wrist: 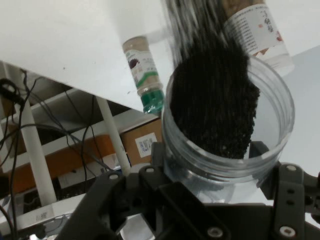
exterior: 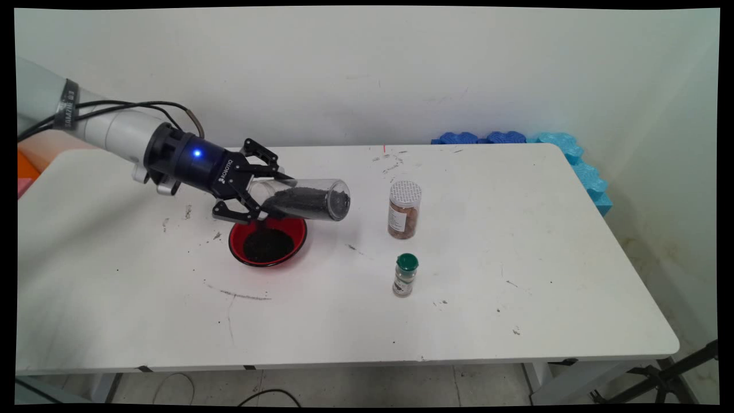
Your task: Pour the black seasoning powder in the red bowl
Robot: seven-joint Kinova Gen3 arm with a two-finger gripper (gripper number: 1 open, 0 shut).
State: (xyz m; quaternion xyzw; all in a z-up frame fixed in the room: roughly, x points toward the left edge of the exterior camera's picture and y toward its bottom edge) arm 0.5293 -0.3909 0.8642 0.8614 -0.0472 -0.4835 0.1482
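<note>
My gripper is shut on a clear plastic jar partly filled with black grains. The jar lies almost on its side in the air, its free end pointing right. Just below the gripper and the jar's held end stands a red bowl with a heap of black grains in it. In the hand view the jar fills the middle, with black grains piled inside it, gripped between the fingers of the gripper.
A taller jar of brown contents with a white lid stands right of the bowl. A small green-capped spice bottle stands nearer the front. Blue foam blocks line the table's back right corner.
</note>
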